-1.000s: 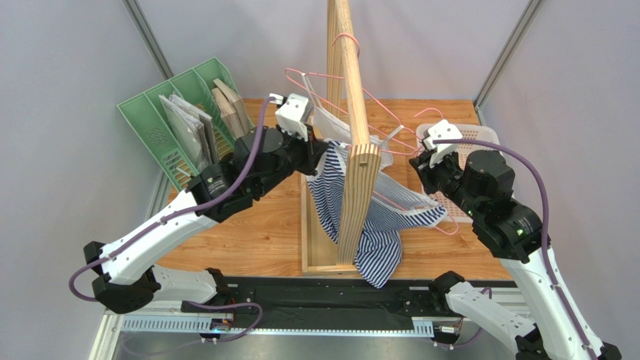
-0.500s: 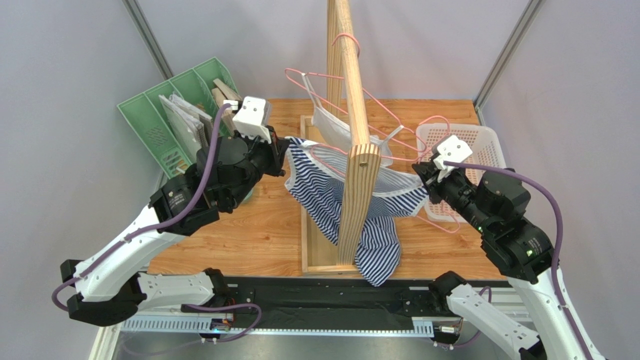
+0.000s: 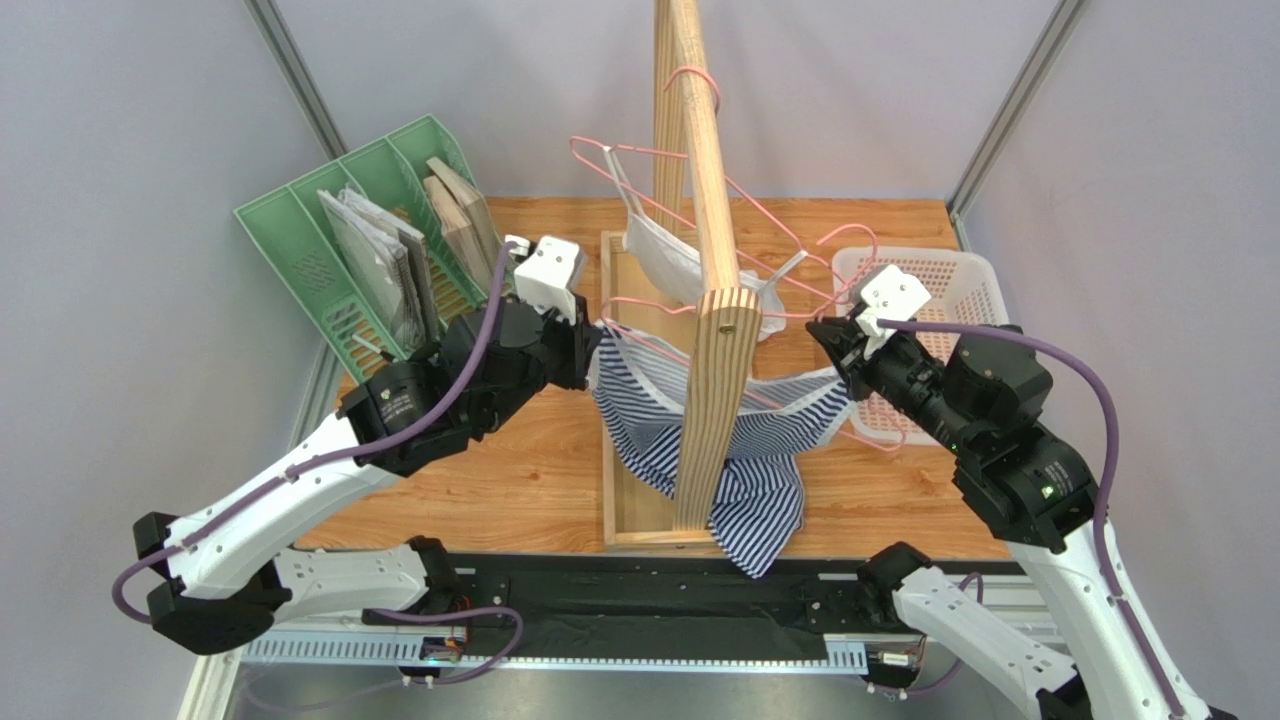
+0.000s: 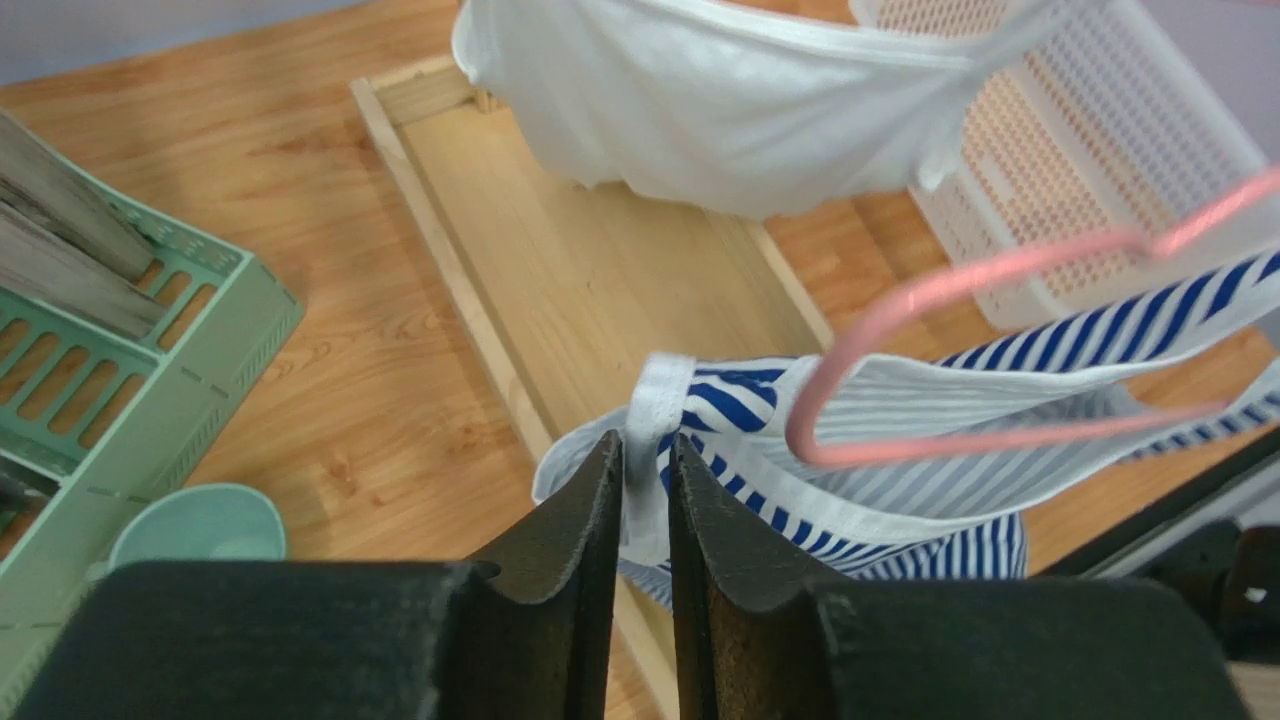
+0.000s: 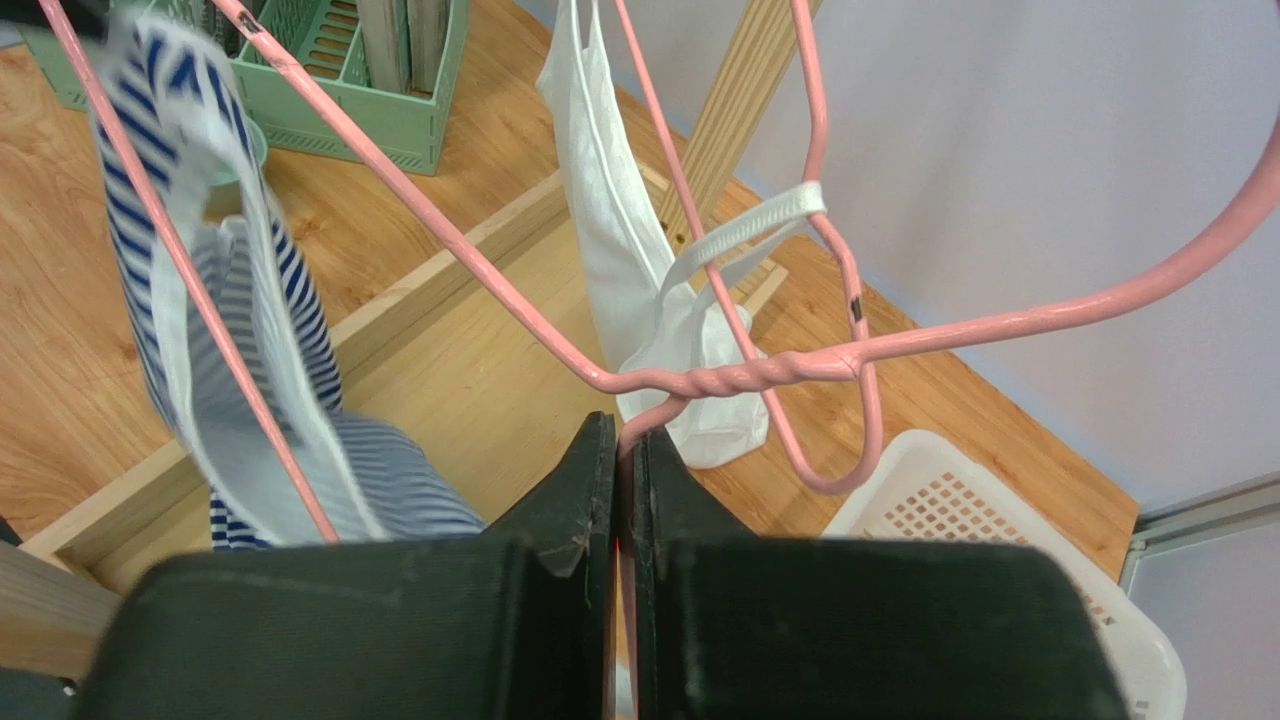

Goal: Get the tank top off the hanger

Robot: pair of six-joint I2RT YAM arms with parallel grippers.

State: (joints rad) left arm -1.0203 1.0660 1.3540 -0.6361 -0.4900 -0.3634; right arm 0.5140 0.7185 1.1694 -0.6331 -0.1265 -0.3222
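The blue-and-white striped tank top [image 3: 751, 480] hangs on a pink wire hanger [image 3: 869, 438], draped across the wooden rack's upright. My left gripper [image 3: 594, 338] is at the garment's left end. In the left wrist view its jaws [image 4: 645, 450] stand slightly open, with the white-edged shoulder strap [image 4: 657, 405] lying between them and the hanger's pink end [image 4: 962, 278] just beyond. My right gripper [image 3: 824, 333] is shut on the hanger's neck just below the twisted wire [image 5: 721, 375]. The striped tank top [image 5: 226, 345] hangs to its left.
A tall wooden rack [image 3: 706, 300] on a wooden base frame [image 4: 601, 285] stands mid-table. A white top [image 3: 661, 248] hangs on another pink hanger. A green file organizer [image 3: 361, 240] sits far left, a white basket [image 3: 932, 285] far right, a teal cup [image 4: 196, 533] near the organizer.
The left arm swung out to the left pulling the strap, then came back toward the rack, and its jaws have parted a little. The garment hangs slacker. The right gripper shifted slightly, still gripping the hanger.
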